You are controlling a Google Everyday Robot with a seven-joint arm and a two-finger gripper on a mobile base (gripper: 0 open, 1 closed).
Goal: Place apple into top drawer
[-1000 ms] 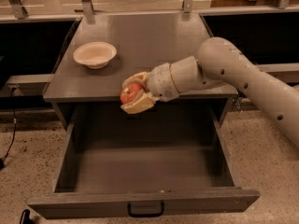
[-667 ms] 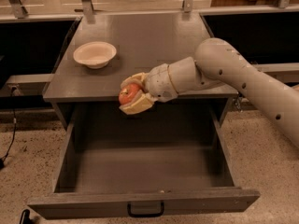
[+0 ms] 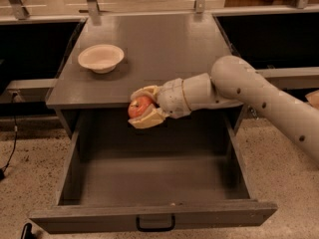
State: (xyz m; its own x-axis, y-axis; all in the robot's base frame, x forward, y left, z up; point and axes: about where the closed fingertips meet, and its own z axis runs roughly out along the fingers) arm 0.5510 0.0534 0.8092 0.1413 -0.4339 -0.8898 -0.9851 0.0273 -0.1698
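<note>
1. Speckled floor (image 3: 25, 183) fills the lower corners of the frame. A grey desk (image 3: 164, 49) takes the upper middle, and a cream bowl (image 3: 100, 58) rests on its upper-left part, well apart from the work.
2. Below the desk's front edge the top drawer (image 3: 159, 183) stands open toward the bottom of the frame, with its black handle (image 3: 155, 224) at bottom centre. The part of its floor you can see is bare.
3. Your pincer (image 3: 133, 108) sits just left of the frame's centre, carried in from the right on the pale arm (image 3: 259, 93). Its two fingers are clamped on the apple (image 3: 139, 106), one above and one below.
4. The apple hangs level with the desk's front edge, above the rear part of the drawer and apart from the drawer floor.
5. By my reading you are in the carry step: the grasp is made and the release is not yet done.
6. The next move calls for lowering the apple toward the middle of the drawer, keeping the wrist clear of the desk edge. Part the fingers only once you are near the floor, since a round fruit may roll or bounce.
</note>
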